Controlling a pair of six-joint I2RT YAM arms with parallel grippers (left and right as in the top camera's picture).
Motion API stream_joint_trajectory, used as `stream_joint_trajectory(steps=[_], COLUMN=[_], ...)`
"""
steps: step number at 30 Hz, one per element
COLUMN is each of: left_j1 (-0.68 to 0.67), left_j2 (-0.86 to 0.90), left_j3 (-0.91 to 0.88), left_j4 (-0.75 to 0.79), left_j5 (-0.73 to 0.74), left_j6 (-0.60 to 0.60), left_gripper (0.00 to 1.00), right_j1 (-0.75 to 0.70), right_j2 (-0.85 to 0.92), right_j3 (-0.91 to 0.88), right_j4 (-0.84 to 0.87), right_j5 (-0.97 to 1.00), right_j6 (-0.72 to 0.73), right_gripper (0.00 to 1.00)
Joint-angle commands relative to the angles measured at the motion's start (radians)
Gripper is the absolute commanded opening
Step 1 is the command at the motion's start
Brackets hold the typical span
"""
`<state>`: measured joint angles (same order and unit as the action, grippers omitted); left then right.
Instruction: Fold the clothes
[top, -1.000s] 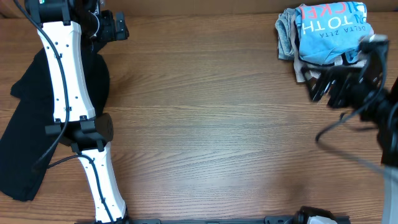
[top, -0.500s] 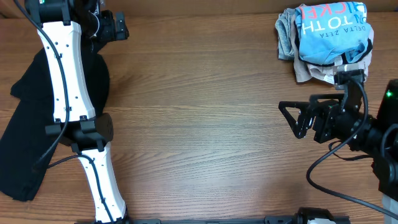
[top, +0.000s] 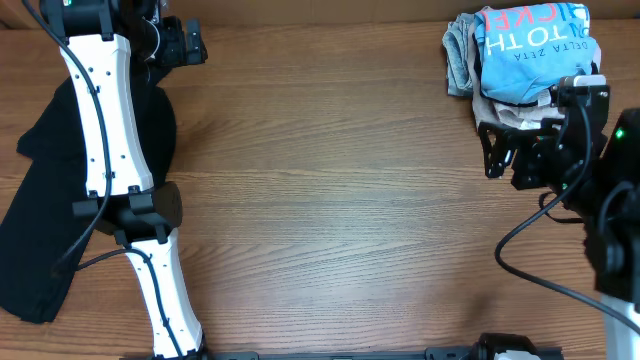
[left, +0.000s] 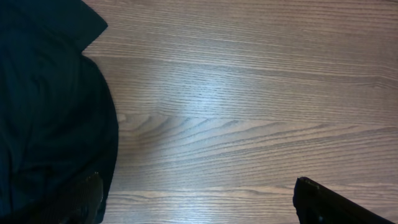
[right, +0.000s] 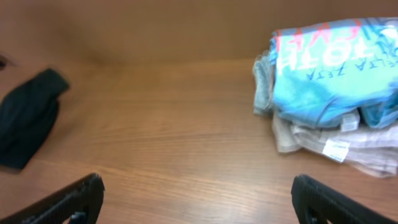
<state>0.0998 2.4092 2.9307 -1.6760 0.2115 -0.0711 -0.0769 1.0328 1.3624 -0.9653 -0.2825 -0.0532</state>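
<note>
Black unfolded cloth garment (top: 40, 200) sprawls along the worktop's left edge, long axis near-to-far, just beside the left gripper (left: 199, 208), fingers apart: likely the nearer arm. Right gripper (right: 199, 205), also spread, hovers by the light blue printed T-shirt (top: 530, 50) stacked at the far right corner.

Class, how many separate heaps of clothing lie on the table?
2: black garment at left edge; stack topped by light blue T-shirt, far right. More may be hidden.
</note>
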Motion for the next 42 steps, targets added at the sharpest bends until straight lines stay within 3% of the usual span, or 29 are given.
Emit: stream_joint_trajectory(steps=[1, 12, 18, 27, 42], left_j1=[0.005, 0.005, 0.005, 0.005, 0.005], left_j2=[0.006, 0.006, 0.006, 0.006, 0.006], left_j3=[-0.005, -0.005, -0.005, -0.005, -0.005], left_j4=[0.001, 0.001, 0.001, 0.001, 0.001], left_j5=[-0.005, -0.006, -0.005, -0.006, -0.005], left_j6=[0.019, 0.019, 0.019, 0.019, 0.019], left_gripper=[1.0, 1.0, 1.0, 1.0, 1.0], right_j1=[0.013, 0.065, 0.071, 0.071, 0.072], right_j2=[-0.103, -0.578, -0.811, -0.981, -1.031], right_j3=[-0.174, -0.935, -1.201, -1.346, -1.355], right_j4=[0.146, 0.736, 0.876, 0.885, 0.909], right_j5=[0.039, 0.015, -0.014, -0.007, -0.006], right_j6=[-0.007, 0.0, 0.0, 0.0, 0.0], right_gripper=[1.0, 1.0, 1.0, 1.0, 1.0])
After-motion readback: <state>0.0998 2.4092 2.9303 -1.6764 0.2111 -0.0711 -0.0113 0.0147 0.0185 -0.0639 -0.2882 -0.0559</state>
